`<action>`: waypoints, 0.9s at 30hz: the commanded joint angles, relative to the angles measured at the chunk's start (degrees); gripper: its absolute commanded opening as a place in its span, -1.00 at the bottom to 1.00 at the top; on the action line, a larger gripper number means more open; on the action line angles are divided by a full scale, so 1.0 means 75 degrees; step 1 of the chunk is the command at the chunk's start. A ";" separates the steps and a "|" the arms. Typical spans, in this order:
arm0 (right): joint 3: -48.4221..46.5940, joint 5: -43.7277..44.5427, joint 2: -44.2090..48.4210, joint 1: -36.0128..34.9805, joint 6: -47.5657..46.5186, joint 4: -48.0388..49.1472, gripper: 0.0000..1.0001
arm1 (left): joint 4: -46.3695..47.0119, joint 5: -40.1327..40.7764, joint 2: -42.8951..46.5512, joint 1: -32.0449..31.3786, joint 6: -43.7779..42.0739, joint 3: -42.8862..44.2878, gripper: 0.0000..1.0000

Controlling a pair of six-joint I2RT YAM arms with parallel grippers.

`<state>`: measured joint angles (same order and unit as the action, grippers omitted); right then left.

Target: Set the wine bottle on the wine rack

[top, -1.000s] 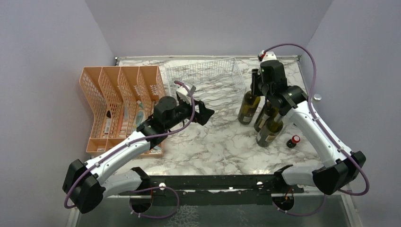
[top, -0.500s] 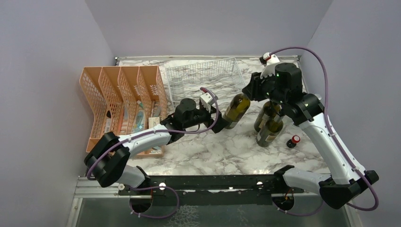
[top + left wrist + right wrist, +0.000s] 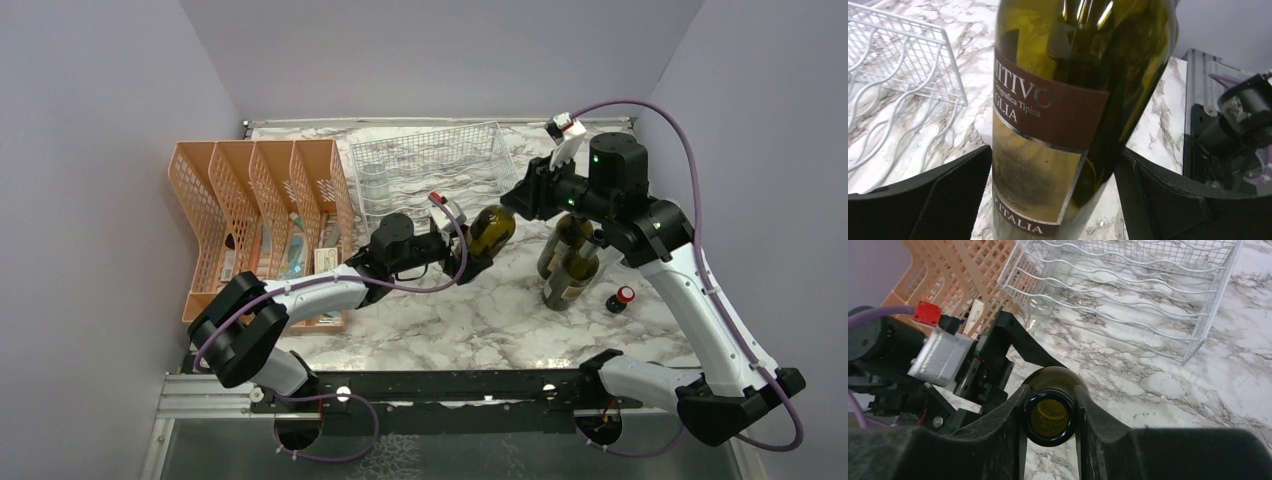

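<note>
Right wrist cam: my right gripper (image 3: pixel 1050 391) is clamped around the neck of the wine bottle (image 3: pixel 1050 417), and its open mouth is staring right at the lens. On the left wrist cam, my left gripper (image 3: pixel 1055 155) has a finger on each side of the labelled body, but I'm not gripping it there yet. From the top, the bottle leans between both arms, just in front of the wine rack (image 3: pixel 430 165), outside it. Other bottles (image 3: pixel 570 275) stand by my right arm.
</note>
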<state>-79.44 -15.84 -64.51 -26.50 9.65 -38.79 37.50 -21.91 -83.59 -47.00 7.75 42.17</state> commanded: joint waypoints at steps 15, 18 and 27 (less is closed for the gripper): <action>-0.0555 -0.2345 0.0809 0.0006 -0.0080 0.0462 -0.62 | 0.0779 -0.1367 0.0242 -0.0040 -0.1044 -0.0204 -0.83; -0.0577 -0.1984 0.0931 0.0012 -0.0043 0.0184 0.03 | 0.0788 -0.1111 0.0370 -0.0042 -0.1589 -0.0141 -1.00; -0.1006 -0.1146 0.1125 0.0006 -0.0268 -0.0673 0.49 | 0.0778 -0.0666 0.0820 -0.0043 -0.5285 0.0072 -1.00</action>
<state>-83.94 -26.79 -56.40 -26.20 8.23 -40.40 37.91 -29.02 -81.52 -47.33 -15.05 39.92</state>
